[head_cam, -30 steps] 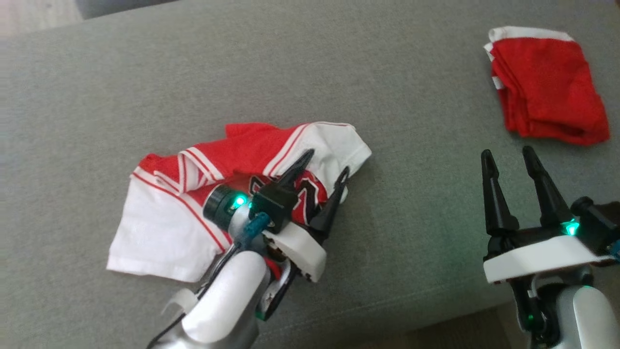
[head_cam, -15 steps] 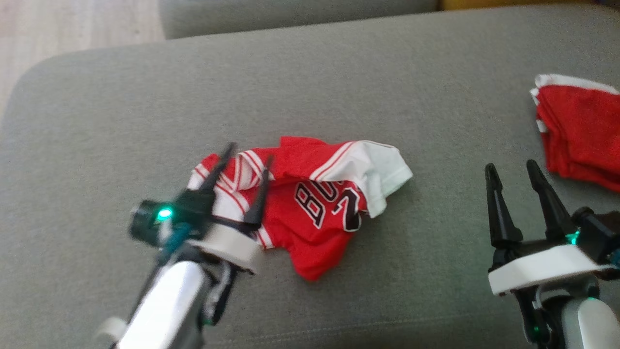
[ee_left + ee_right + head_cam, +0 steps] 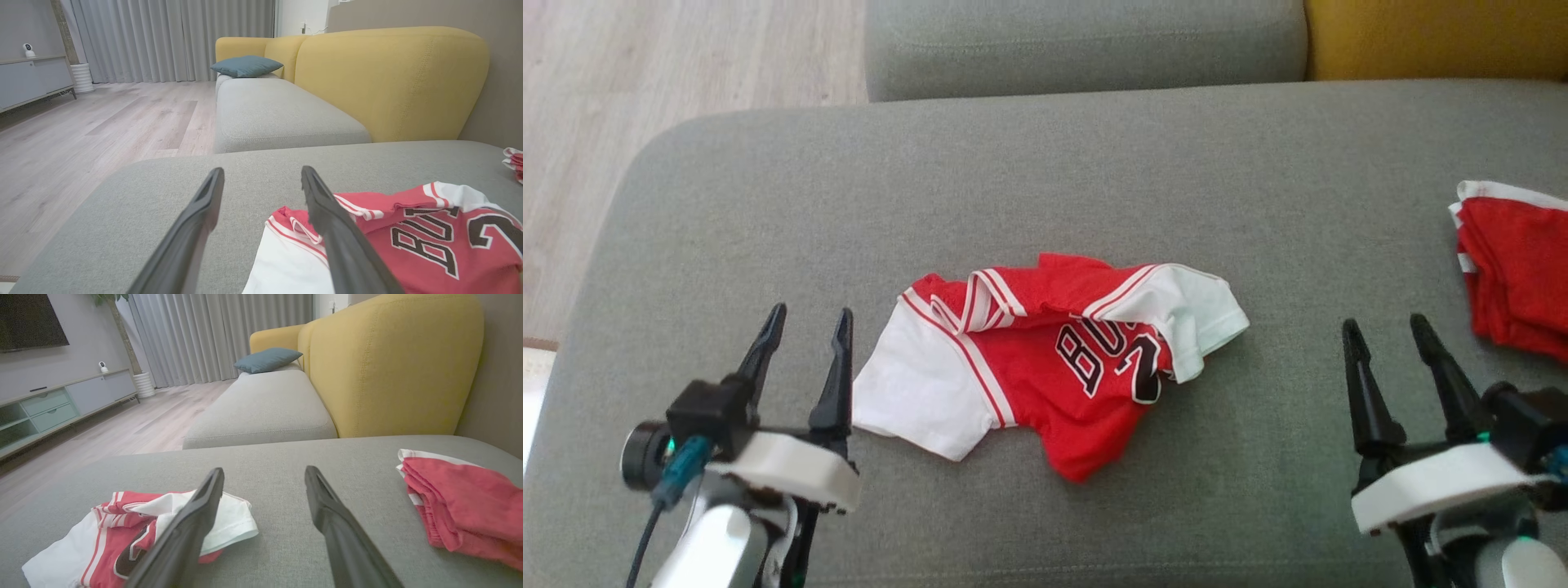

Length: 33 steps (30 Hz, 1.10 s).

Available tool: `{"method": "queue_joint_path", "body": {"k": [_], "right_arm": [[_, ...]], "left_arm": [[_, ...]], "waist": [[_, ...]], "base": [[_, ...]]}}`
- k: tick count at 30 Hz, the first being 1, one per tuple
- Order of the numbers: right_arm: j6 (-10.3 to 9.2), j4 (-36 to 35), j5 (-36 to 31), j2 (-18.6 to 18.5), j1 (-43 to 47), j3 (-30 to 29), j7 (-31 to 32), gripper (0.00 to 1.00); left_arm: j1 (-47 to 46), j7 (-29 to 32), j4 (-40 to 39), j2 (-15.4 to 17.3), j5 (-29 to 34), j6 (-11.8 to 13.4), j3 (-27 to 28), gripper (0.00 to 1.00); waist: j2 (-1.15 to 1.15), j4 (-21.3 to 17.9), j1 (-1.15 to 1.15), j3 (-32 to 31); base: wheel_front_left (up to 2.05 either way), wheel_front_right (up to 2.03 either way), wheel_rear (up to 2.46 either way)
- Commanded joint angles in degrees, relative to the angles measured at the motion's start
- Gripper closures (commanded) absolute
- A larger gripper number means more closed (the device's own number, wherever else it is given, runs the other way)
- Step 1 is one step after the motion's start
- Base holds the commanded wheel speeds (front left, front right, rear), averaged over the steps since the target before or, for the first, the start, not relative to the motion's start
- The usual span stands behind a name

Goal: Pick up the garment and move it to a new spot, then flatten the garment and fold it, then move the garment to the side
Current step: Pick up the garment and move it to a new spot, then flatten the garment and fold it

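Observation:
A crumpled red and white garment (image 3: pixel 1045 359) with black letters lies in the middle of the grey sofa seat (image 3: pixel 1029 180). It also appears as the garment (image 3: pixel 408 232) at the lower right of the left wrist view and as the garment (image 3: pixel 135 526) at the lower left of the right wrist view. My left gripper (image 3: pixel 805 322) hovers open just left of its white sleeve, holding nothing. My right gripper (image 3: pixel 1387 331) stands open well to the right of it, empty too.
A folded red cloth (image 3: pixel 1515 273) with a white band lies at the seat's right edge, beside my right gripper. Wooden floor (image 3: pixel 645 106) lies past the seat's rounded left end. A yellow backrest (image 3: pixel 388 81) and another grey seat (image 3: pixel 278 114) stand behind.
My left gripper has drawn back off the garment to its left and now stands clear of it. The head camera has shifted, so the whole scene sits differently. The right gripper has moved only a little.

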Motion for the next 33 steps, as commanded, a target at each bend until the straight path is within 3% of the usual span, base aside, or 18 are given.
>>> {"method": "queue_joint_path", "body": {"k": [1, 33], "right_arm": [[0.37, -2.2, -0.4, -0.5, -1.0, 1.1, 0.1, 0.00], [0.37, -3.8, -0.5, -0.2, 2.1, 0.9, 2.3, 0.00]], "left_arm": [[-2.0, -0.6, -2.2, 1.8, -0.1, -0.1, 2.5, 0.00], [1.7, 0.0, -4.0, 2.9, -0.1, 2.0, 1.2, 0.00]], "waist": [[0.00, -0.1, 0.00, -0.4], [0.00, -0.2, 0.00, -2.9]], "base": [[0.00, 0.00, 0.00], [0.00, 0.00, 0.00]]}}
